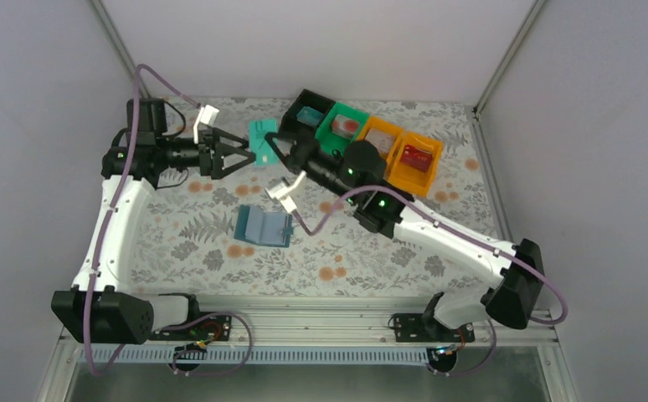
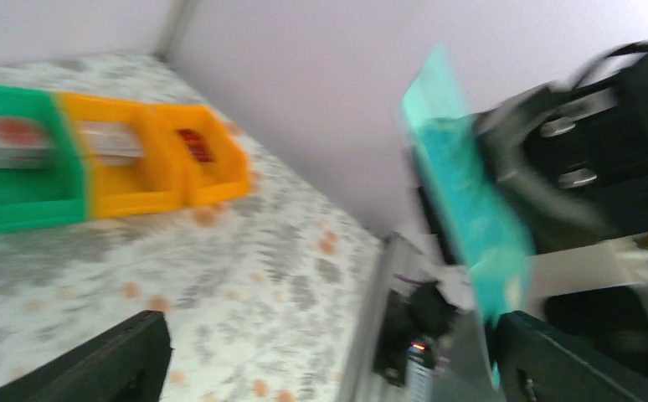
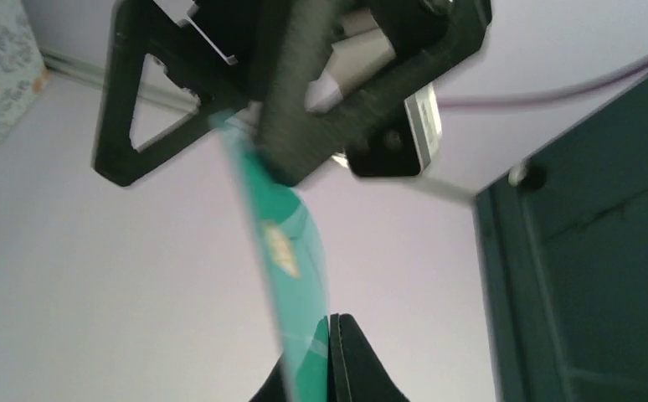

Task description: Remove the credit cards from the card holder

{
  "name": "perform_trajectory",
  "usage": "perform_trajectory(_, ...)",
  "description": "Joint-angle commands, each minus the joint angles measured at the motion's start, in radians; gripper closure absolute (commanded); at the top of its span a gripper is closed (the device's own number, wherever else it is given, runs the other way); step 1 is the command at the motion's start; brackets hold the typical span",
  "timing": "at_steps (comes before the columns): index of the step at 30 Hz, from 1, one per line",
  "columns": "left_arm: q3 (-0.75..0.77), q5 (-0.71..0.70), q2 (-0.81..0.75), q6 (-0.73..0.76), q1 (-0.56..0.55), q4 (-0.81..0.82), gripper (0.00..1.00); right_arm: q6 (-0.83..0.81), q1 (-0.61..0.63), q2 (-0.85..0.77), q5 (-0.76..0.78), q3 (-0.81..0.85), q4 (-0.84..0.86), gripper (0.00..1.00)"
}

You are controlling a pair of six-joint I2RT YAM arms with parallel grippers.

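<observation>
Your right claw (image 1: 275, 145) is closed on one edge of the thin teal plastic credit card (image 1: 262, 138), holding it in the air. Your left claw (image 1: 248, 154) stands wide, just beside the card's other edge. The soft blue bifold card holder (image 1: 262, 226) lies open on the leaf-patterned surface (image 1: 212, 255), below both claws and nearer the arm bases.

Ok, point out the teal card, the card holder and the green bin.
teal card (image 1: 262, 141), top view, its face.
card holder (image 1: 264, 226), top view, inner pockets.
green bin (image 1: 354, 109), top view, far rim.
</observation>
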Motion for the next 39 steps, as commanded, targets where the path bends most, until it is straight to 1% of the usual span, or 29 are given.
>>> perform_trajectory(1,0.108,-0.4,0.032,0.07,0.058,-0.005,0.0,0.481,-0.038,0.114,0.141,0.33,-0.3,0.96)
perform_trajectory(2,0.119,-0.493,0.036,0.08,0.065,0.007,0.0,0.6,-0.057,0.162,0.154,0.421,-0.376,0.96)
perform_trajectory(3,0.121,-0.583,0.038,0.076,0.068,0.03,0.0,0.691,-0.08,0.204,0.166,0.534,-0.458,0.96)
perform_trajectory(4,0.117,-0.664,0.039,0.069,0.073,0.054,0.0,0.772,-0.103,0.248,0.164,0.605,-0.515,0.96)
perform_trajectory(7,0.106,-0.803,0.038,0.074,0.087,0.087,0.0,0.998,-0.189,0.413,0.153,0.784,-0.624,0.96)
perform_trajectory(10,0.09,-0.858,0.027,0.082,0.092,0.102,0.0,1.166,-0.297,0.579,0.102,0.974,-0.736,0.96)
perform_trajectory(13,0.087,-0.885,0.021,0.093,0.096,0.109,0.0,1.249,-0.354,0.759,0.141,1.188,-0.842,0.96)
perform_trajectory(15,0.089,-0.891,0.024,0.095,0.097,0.11,0.0,1.29,-0.387,0.852,0.169,1.269,-0.851,0.96)
perform_trajectory(19,0.092,-0.865,0.049,0.097,0.097,0.107,0.0,1.377,-0.438,0.946,0.198,1.27,-0.783,0.96)
perform_trajectory(22,0.093,-0.831,0.076,0.105,0.097,0.105,0.0,1.45,-0.462,1.015,0.148,1.277,-0.726,0.96)
perform_trajectory(28,0.079,-0.765,0.139,0.117,0.097,0.1,0.0,1.481,-0.471,1.146,0.069,1.315,-0.687,0.96)
perform_trajectory(31,0.09,-0.717,0.189,0.14,0.093,0.11,0.0,1.505,-0.471,1.187,0.083,1.317,-0.679,0.96)
perform_trajectory(34,0.132,-0.738,0.298,0.168,0.076,0.138,0.0,1.53,-0.478,1.199,0.087,1.314,-0.679,0.96)
perform_trajectory(35,0.164,-0.753,0.345,0.173,0.063,0.139,0.0,1.538,-0.48,1.203,0.093,1.314,-0.679,0.96)
perform_trajectory(36,0.249,-0.781,0.451,0.177,0.041,0.15,0.0,1.542,-0.485,1.216,0.114,1.312,-0.676,0.96)
perform_trajectory(39,0.331,-0.813,0.588,0.169,0.001,0.203,0.0,1.541,-0.485,1.24,0.106,1.309,-0.685,0.96)
